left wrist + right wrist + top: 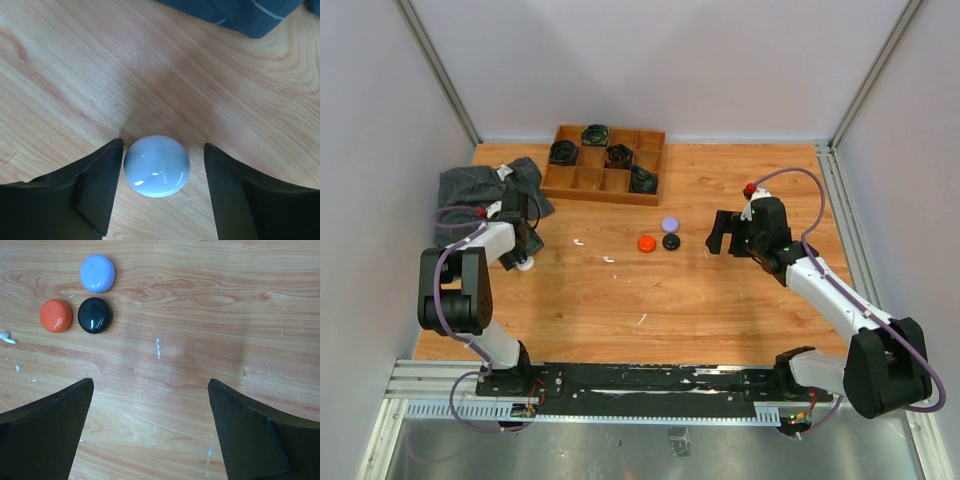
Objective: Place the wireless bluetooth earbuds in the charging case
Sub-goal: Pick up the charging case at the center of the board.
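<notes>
We judge that the task is near its start. No earbud sits in a case as far as we can see. Two small white earbuds [608, 259] lie loose on the surface [720, 300], between the two tools.

The left tool [164, 146] is low over the surface with its jaws apart, and the white case [156, 166] lies between them. One finger is just beside the case and the other is a little away, so nothing is clamped yet.

The right tool [151, 382] has its jaws wide apart and holds nothing. Ahead of it and to its left lie the lilac case [98, 273], the orange case [56, 315] and the black case [95, 315], close together.

All four cases look closed to us. So what is left is to grip a case, open it, pick up the earbuds and put them in.
</notes>
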### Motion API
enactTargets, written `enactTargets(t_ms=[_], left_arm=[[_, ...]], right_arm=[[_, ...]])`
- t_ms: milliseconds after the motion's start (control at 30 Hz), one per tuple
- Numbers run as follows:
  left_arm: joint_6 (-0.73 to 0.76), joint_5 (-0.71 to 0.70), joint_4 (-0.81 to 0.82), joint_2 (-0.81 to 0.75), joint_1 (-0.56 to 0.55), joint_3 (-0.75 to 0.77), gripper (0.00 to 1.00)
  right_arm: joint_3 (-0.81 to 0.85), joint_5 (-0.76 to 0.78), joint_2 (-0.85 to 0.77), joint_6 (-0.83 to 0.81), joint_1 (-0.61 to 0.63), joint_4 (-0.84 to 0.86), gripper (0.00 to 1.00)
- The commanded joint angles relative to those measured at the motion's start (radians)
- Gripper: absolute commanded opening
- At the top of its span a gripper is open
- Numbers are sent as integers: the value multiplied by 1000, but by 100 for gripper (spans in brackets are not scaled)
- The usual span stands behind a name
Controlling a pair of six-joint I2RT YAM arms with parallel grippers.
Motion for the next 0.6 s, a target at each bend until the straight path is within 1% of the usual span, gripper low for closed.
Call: enactTargets(t_ms=[0, 100, 200, 233, 433, 567], left_arm=[[-5, -11, -51, 38, 6, 34, 69], [-19, 11, -51, 31, 7, 19, 64], [-35, 57, -38, -2, 6, -15, 54], [-41, 75, -32, -19, 7, -36, 52], [-80, 231, 16, -101, 7, -114, 48], [-123, 353, 72, -167, 5, -165, 43]], right_arm=[[34, 27, -19, -24, 34, -11, 98], [32, -7, -21, -29, 34, 5, 99], [29, -35, -23, -34, 35, 19, 99], [26, -46, -24, -35, 35, 26, 99], [11, -112, -12, -38, 37, 76, 100], [-16, -204, -11, -29, 37, 158, 99]])
